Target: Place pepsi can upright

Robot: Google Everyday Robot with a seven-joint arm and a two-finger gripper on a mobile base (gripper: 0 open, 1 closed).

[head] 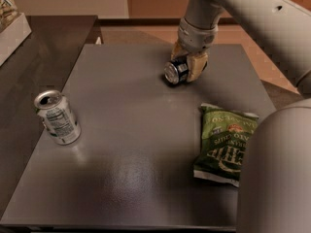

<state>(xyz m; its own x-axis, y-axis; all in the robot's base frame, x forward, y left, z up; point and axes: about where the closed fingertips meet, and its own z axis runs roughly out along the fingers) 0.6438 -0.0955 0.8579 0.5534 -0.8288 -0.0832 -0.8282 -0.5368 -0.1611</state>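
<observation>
The pepsi can (175, 71) is a small dark blue can with a silver end. It lies on its side near the far edge of the grey table (136, 130), its end facing me. My gripper (186, 65) comes down from above and is shut on the can, with one tan finger (198, 66) on its right side and the other behind it.
A silver-white can with a nutrition label (57, 117) stands upright at the table's left edge. A green chip bag (225, 142) lies flat at the right. My arm's large white body (277, 174) fills the lower right corner. A darker table (34, 57) adjoins at left.
</observation>
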